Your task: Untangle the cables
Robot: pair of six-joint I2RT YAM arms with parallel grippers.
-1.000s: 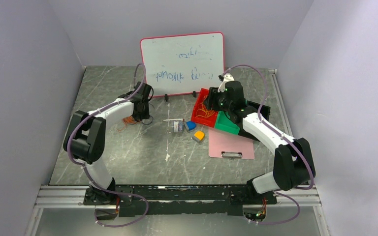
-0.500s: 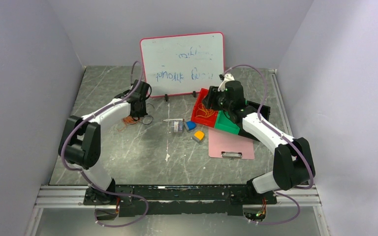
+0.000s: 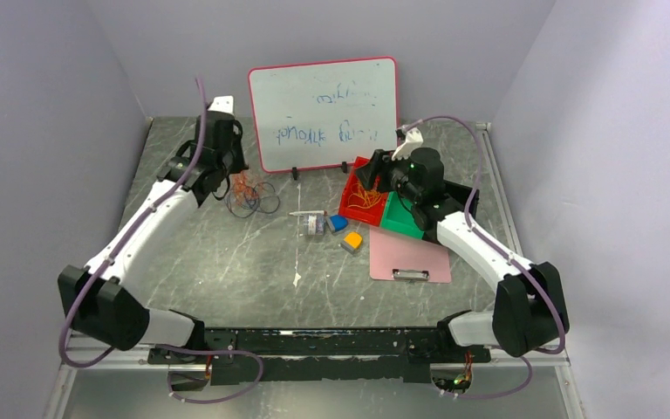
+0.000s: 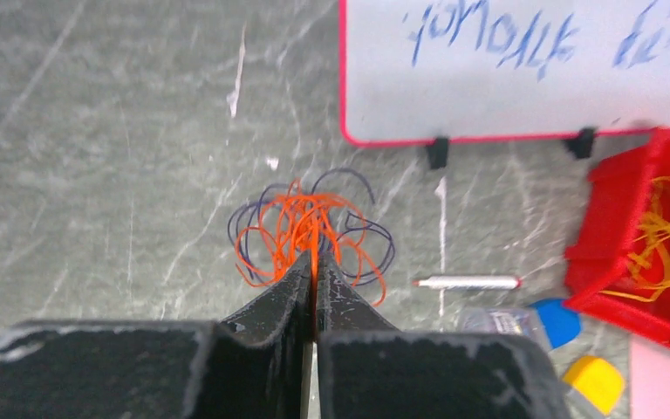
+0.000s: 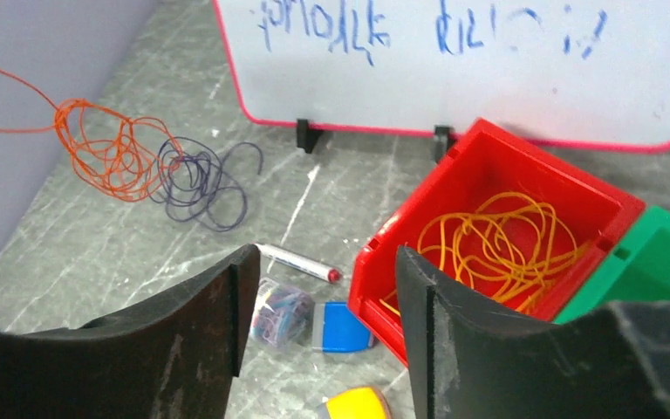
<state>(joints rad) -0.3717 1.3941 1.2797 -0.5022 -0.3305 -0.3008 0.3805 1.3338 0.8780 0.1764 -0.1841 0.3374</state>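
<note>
While right pincer [image 5: 318, 262] gapes wide, left pincer [image 4: 314, 262] clamps orange cable [image 4: 301, 218].

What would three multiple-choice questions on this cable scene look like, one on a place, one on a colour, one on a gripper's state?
1. The yellowish cable lies:
A. on the table
B. in the red bin
C. on the whiteboard

2. The strand pinched by the left gripper is:
A. orange
B. purple
C. yellow

3. The right gripper is:
A. shut on a cable
B. shut on a marker
C. open and empty

Answers:
B, its loops sit inside the red walls.
A, the orange cable runs in between the closed fingers.
C, its fingers stand wide apart with nothing held between them.
</note>
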